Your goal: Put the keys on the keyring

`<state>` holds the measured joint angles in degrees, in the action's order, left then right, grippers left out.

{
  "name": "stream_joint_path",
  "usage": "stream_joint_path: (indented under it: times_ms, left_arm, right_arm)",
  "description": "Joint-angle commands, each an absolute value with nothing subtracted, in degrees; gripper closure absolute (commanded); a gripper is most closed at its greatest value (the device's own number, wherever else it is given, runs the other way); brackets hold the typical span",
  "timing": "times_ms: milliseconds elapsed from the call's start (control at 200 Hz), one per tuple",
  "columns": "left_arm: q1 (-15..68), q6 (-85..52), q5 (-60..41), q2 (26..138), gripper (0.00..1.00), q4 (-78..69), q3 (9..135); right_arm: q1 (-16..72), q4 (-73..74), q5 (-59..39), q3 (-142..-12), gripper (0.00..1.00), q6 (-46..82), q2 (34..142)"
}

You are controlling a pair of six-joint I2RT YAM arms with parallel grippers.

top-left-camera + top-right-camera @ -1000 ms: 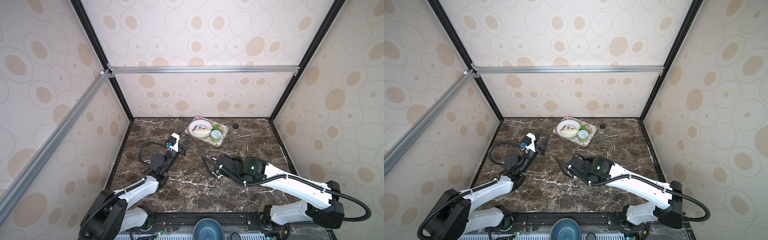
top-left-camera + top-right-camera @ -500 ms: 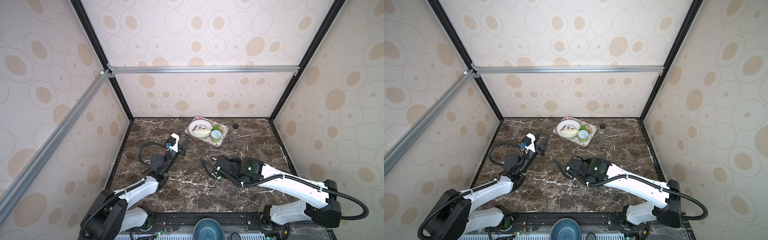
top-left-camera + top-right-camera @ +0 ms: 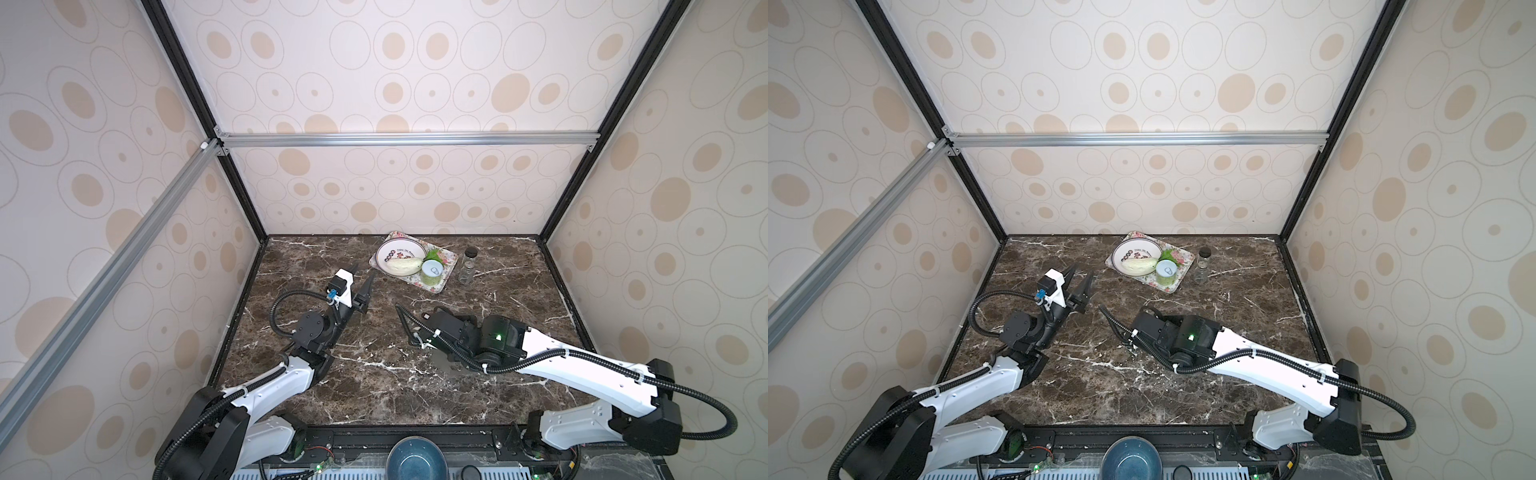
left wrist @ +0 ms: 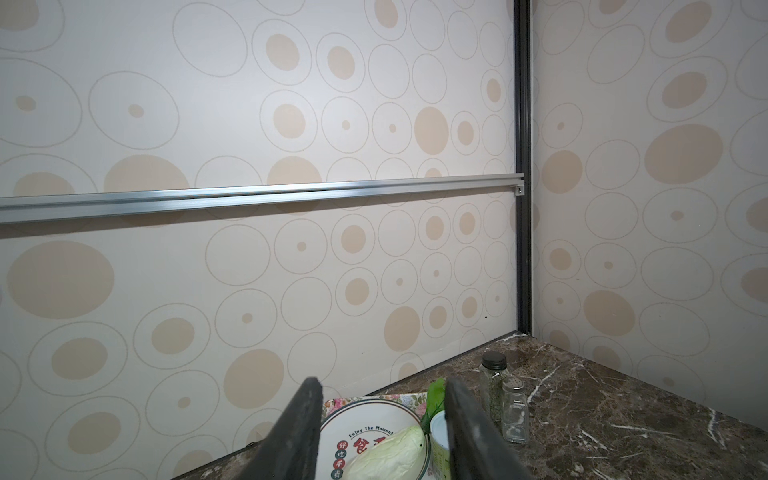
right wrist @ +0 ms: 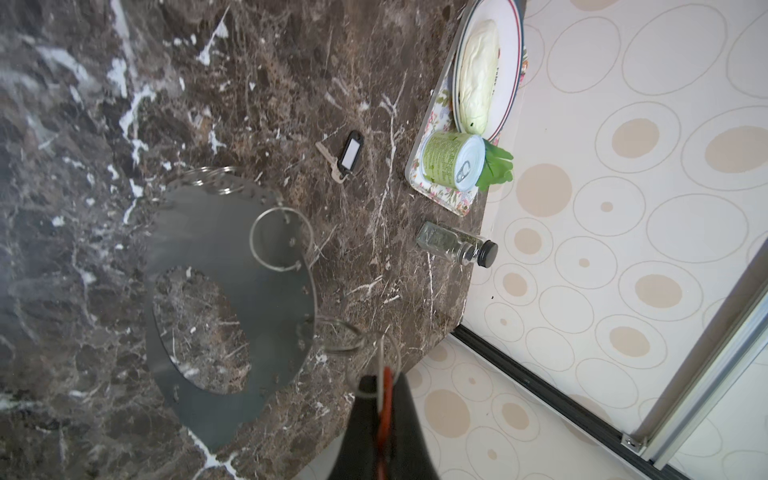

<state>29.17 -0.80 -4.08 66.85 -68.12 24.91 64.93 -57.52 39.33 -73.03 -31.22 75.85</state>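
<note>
In the right wrist view the keyring (image 5: 270, 299), a flat grey oval plate with a wide hole and small wire rings in its rim holes, hangs from my right gripper above the marble. My right gripper (image 5: 382, 380) is shut on the red-tagged key (image 5: 387, 384), whose wire loop hangs close to one of the plate's small rings (image 5: 338, 336). The black-tagged key (image 5: 349, 154) lies on the table between the keyring and the tray. I cannot make out either key or the keyring in the top views. My left gripper (image 3: 362, 272) (image 4: 381, 382) is raised, open and empty, pointing at the tray. My right gripper (image 3: 398, 308) is raised over mid-table.
A floral tray (image 3: 448, 266) at the back holds a white plate (image 3: 395, 251) with a cabbage leaf (image 3: 403, 266) and a green can (image 3: 432, 273). Spice bottles (image 3: 468, 266) stand beside it. A blue bowl (image 3: 415, 457) sits below the table's front edge.
My right arm has shifted slightly to the left with the red-tagged key still held. The left arm has shifted slightly left and back.
</note>
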Motion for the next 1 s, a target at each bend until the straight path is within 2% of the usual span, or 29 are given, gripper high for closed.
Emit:
stream_joint_path:
  times_ms: [0, 230, 370, 745, 995]
  left_arm:
    - [28.5, -2.4, -3.1, 65.0, 0.53, -70.5, 24.5]
    - [28.4, -2.6, 0.3, 63.2, 0.51, -72.8, 22.4]
    - [28.2, -3.1, 2.5, 63.1, 0.49, -75.6, 20.8]
    - [28.0, -3.7, 5.1, 61.3, 0.46, -77.6, 18.8]
    - [27.8, -3.8, 5.3, 61.0, 0.46, -78.1, 18.5]
  right_arm:
    - [65.5, -51.4, 39.1, -71.9, 1.0, -24.6, 75.8]
    - [65.5, -44.7, 39.6, -74.5, 1.0, -12.1, 77.4]
    - [65.5, -41.5, 36.2, -75.3, 1.0, -7.5, 78.8]
    - [65.5, -20.5, 28.6, -68.0, 1.0, -3.9, 81.2]
    - [65.4, -17.0, 28.1, -67.9, 1.0, -3.6, 84.0]
